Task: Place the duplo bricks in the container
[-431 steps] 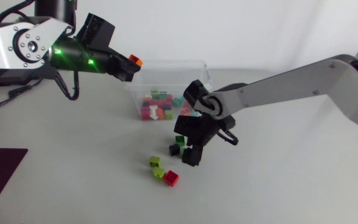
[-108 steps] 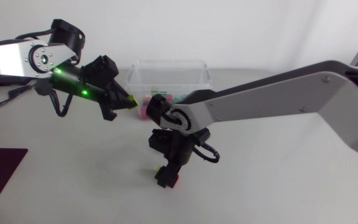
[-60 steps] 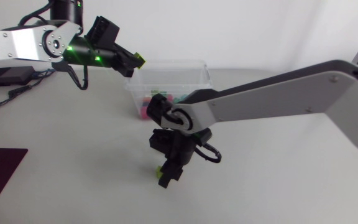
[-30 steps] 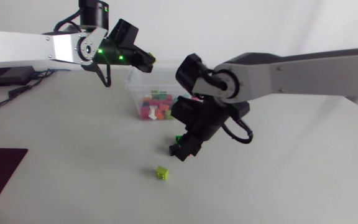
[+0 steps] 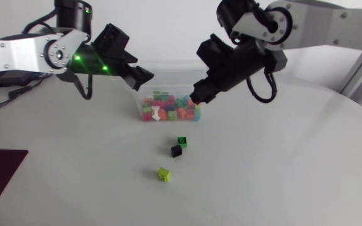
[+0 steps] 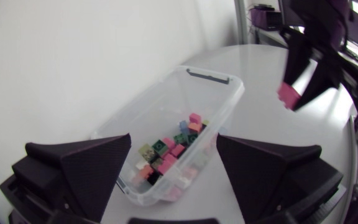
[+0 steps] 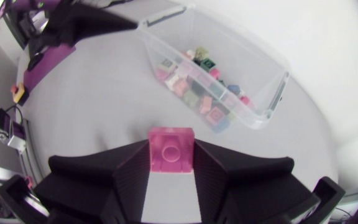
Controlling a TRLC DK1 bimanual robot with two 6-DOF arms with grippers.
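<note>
Right end effector: pinching pink brick; I'd centre it over the container before releasing. Left end effector: spread, empty.

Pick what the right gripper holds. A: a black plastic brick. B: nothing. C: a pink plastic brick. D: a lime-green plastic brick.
C: in the right wrist view the right gripper is shut on a pink plastic duplo brick, one finger at each side.
</note>
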